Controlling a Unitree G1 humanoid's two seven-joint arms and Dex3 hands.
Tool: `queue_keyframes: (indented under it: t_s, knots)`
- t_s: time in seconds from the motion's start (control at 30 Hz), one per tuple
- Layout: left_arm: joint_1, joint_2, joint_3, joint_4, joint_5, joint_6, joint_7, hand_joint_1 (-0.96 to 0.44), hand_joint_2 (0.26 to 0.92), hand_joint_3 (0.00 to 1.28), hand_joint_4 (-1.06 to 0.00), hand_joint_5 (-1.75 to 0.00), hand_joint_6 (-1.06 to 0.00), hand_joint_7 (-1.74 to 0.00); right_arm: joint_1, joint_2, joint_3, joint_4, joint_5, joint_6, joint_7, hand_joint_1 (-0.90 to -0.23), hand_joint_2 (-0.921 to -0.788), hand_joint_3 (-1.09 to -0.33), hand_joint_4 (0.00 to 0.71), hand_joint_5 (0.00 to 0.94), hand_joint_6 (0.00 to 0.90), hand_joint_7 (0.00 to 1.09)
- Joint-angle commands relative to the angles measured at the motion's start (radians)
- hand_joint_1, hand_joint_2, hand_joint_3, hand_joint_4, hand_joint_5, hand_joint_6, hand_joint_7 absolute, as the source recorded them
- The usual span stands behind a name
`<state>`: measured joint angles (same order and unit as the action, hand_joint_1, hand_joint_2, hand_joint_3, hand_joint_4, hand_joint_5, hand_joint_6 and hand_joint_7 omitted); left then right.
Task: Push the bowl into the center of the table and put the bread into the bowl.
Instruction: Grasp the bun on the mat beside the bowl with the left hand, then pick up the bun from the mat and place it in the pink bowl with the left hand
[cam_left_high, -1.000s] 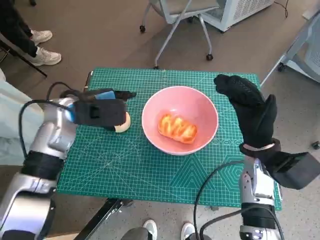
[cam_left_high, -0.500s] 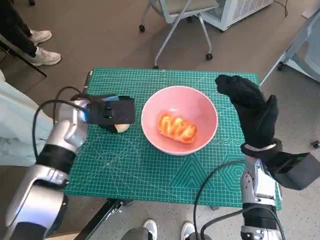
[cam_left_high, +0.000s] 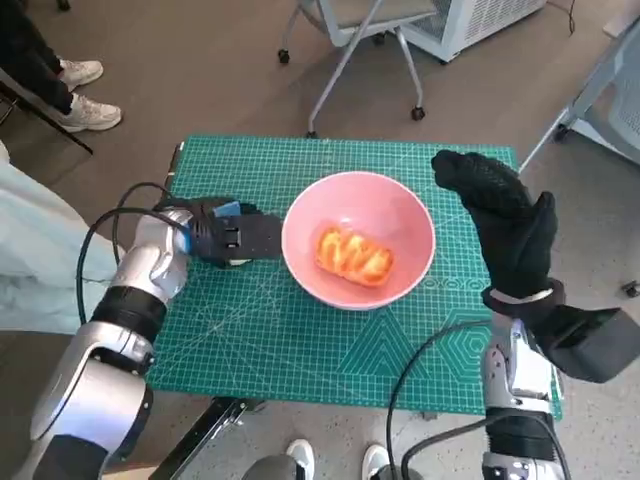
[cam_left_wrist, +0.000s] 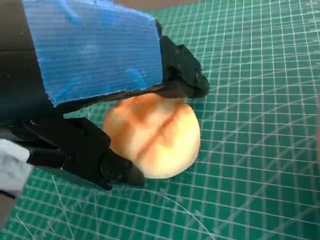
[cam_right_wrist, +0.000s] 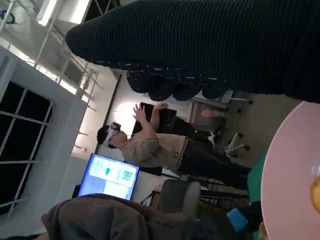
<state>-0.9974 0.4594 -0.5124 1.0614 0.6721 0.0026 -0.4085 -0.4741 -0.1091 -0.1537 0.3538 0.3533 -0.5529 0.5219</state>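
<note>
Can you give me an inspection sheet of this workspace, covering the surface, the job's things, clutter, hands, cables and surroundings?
Surface: green cutting mat covering the small table.
Job's things: pink bowl near the mat's middle, holding a glazed orange pastry; a round bread roll lies on the mat left of the bowl.
Clutter: nothing seen.
Hands: left hand has its fingers around the roll, which sits on the mat; right hand is raised beside the bowl, holding nothing.
Cables: black cables loop along both forearms.
Surroundings: rolling chair beyond the table, a person's shoes at upper left, a person and a lit screen in the right wrist view.
</note>
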Motion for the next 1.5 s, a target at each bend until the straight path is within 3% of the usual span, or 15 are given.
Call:
queue_keyframes:
  t_s: [0.03,0.1,0.23,0.47,0.8,1.03,1.2,1.5]
  knots:
    - [-0.014,0.025,-0.005,0.009,0.006,-0.041,0.002,0.08,0.912,0.14,-0.66,-1.19,-0.57,-0.95,0.027,0.002,0.001,0.004,0.008,0.015,0.005,-0.695,-0.921,-0.777,0.192,0.0,0.086,0.53]
    - [-0.014,0.036,0.003,-0.001,-0.003,-0.058,-0.001,0.04,0.917,0.12,-0.67,-1.18,-0.56,-1.13,0.027,0.003,0.002,0.009,0.009,0.012,0.007,-0.688,-0.921,-0.78,0.192,0.0,0.086,0.53]
    - [-0.008,0.057,0.031,-0.034,-0.032,-0.081,-0.011,0.01,0.919,0.1,-0.67,-1.16,-0.57,-1.23,0.027,0.005,0.003,0.017,0.011,0.008,0.013,-0.682,-0.921,-0.784,0.193,0.0,0.085,0.54]
    - [0.027,0.112,0.11,-0.197,-0.097,-0.089,-0.032,0.0,0.911,0.08,-0.71,-1.12,-0.61,-1.21,0.026,0.007,0.003,0.024,0.018,0.01,0.024,-0.679,-0.921,-0.789,0.192,0.0,0.081,0.54]
    - [0.158,0.172,0.291,-0.688,-0.207,0.009,-0.065,0.0,0.91,0.05,-0.74,-1.14,-0.66,-1.12,0.019,0.008,0.003,0.026,0.026,0.024,0.031,-0.69,-0.921,-0.784,0.194,0.001,0.082,0.54]
    - [0.24,0.163,0.392,-0.929,-0.286,-0.024,-0.036,0.0,0.907,0.04,-0.76,-1.08,-0.67,-1.14,0.021,0.009,0.006,0.017,0.029,0.032,0.033,-0.693,-0.921,-0.784,0.194,0.001,0.083,0.54]
    - [0.275,0.141,0.408,-1.013,-0.309,-0.06,-0.016,0.0,0.903,0.03,-0.78,-1.04,-0.69,-1.14,0.024,0.01,0.006,0.011,0.03,0.037,0.034,-0.695,-0.921,-0.784,0.194,0.001,0.084,0.54]
    - [0.278,0.088,0.349,-1.032,-0.298,-0.11,-0.024,0.0,0.897,0.03,-0.8,-1.0,-0.7,-1.14,0.027,0.008,0.007,0.008,0.034,0.041,0.035,-0.695,-0.921,-0.78,0.196,0.002,0.087,0.53]
